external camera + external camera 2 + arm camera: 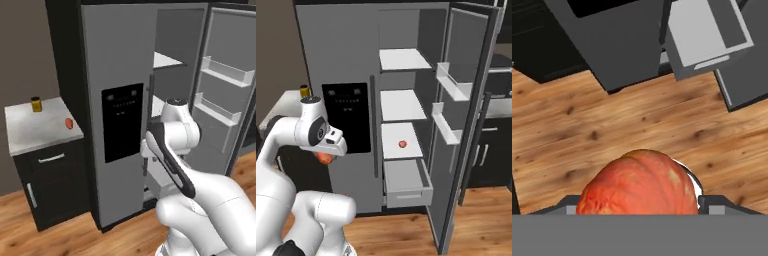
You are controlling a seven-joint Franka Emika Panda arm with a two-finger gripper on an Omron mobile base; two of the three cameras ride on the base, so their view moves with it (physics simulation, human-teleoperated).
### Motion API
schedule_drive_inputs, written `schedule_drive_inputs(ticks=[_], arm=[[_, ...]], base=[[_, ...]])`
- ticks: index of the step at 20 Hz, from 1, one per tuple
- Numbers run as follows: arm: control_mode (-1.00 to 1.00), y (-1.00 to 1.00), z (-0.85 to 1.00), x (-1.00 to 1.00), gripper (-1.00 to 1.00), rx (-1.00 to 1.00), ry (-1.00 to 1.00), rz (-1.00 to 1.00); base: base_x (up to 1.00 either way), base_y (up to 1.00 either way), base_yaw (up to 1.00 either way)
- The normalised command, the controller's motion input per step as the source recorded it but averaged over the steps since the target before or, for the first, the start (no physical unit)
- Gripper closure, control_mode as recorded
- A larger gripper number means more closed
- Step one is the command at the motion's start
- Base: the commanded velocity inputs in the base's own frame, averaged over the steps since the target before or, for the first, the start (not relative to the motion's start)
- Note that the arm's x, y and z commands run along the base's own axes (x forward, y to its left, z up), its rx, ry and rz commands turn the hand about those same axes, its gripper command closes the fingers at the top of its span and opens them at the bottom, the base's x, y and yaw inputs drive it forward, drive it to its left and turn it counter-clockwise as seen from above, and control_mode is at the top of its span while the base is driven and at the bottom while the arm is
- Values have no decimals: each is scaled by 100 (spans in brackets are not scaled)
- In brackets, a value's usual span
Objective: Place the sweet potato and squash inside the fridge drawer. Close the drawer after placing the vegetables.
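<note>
Countertop [30,131] of pale speckled stone in the left base view carries a small reddish sweet potato [68,123] and a yellow jar [36,104]. In the right base view, the pale grey box-shaped fridge drawer [406,184] stands pulled out; the gripper [326,158] holds the ribbed orange squash [325,158]. In the hand view, dark fingertips [712,201] clamp the squash [639,185] above wooden flooring [637,125], the drawer [704,40] well apart.

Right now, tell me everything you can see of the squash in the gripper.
The squash is a round, orange-red thing with faint ribs running over its top and pale blotches on a matt skin. It sits between the two dark fingers of the gripper, which is closed on its sides and holds it above the wooden floor, in front of the fridge. In the right base view a bit of it peeks out beneath the hand.
</note>
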Motion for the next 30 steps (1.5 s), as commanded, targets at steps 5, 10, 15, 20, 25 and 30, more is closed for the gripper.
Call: schedule_drive_inputs(ticks=[5,10,15,20,25,30], arm=[[100,0,0,0,100,0,0,0],[100,0,0,0,100,0,0,0],[100,0,0,0,100,0,0,0],[100,0,0,0,100,0,0,0],[100,0,0,0,100,0,0,0],[100,0,0,0,100,0,0,0]], base=[[49,-32,-34],[55,-19,-35],[47,-5,-33],[51,2,-25],[38,1,-15],[13,0,-3]])
